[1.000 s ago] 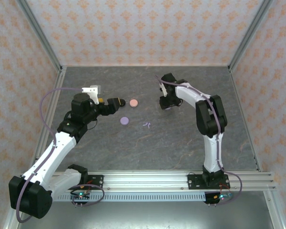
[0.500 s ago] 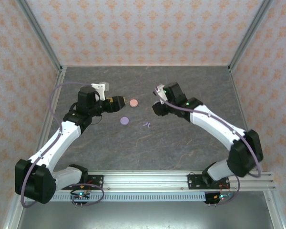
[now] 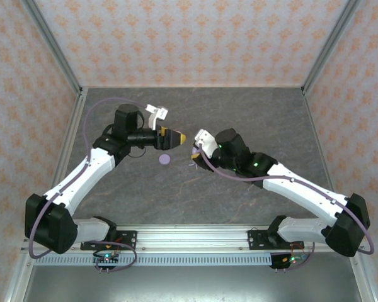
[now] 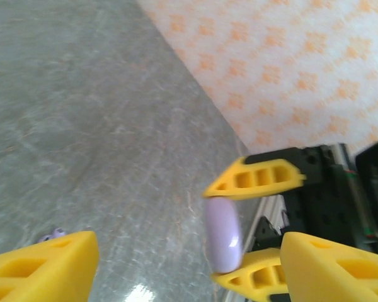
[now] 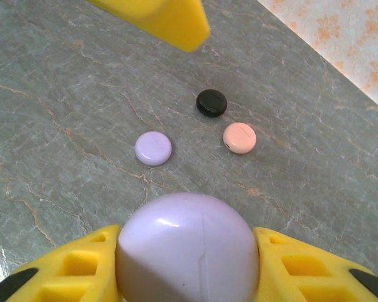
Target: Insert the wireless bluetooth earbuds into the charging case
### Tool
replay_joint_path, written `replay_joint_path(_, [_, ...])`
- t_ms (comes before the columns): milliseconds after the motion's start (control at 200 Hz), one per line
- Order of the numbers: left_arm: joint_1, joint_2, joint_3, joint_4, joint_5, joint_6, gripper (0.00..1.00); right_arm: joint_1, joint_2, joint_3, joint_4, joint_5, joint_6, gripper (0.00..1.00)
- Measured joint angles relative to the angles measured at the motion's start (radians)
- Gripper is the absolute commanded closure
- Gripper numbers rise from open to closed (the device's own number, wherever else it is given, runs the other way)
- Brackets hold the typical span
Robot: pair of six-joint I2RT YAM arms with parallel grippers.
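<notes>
At table (image 3: 252, 113) ctr, R claw (image 5: 186, 251) grips lilac case (image 5: 188, 226).

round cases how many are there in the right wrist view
4. One lilac case is clamped in the right gripper. Three lie apart on the table beyond it: a second lilac case, a black case, a pink case. More could be out of frame.

no legible txt, no labels or brand marks, no nos. or signs
</notes>
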Motion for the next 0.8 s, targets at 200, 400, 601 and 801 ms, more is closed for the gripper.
replay_joint_path(200, [-0.025,0.022,0.026,-0.042,0.022,0.045,0.35,0.013,-0.002,0.005,0.002,0.0,-0.022,0.6])
replay_joint_path(400, [-0.055,0.081,0.026,-0.061,0.028,0.052,0.41,0.013,-0.002,0.03,0.004,-0.016,-0.022,0.61])
replay_joint_path(601, [-0.064,0.091,0.04,-0.063,0.05,0.06,0.47,0.013,-0.003,0.032,0.0,-0.025,-0.022,0.61])
replay_joint_path(801, [-0.075,0.101,0.05,-0.064,0.073,0.075,0.47,0.013,-0.003,0.038,0.003,-0.032,-0.023,0.61])
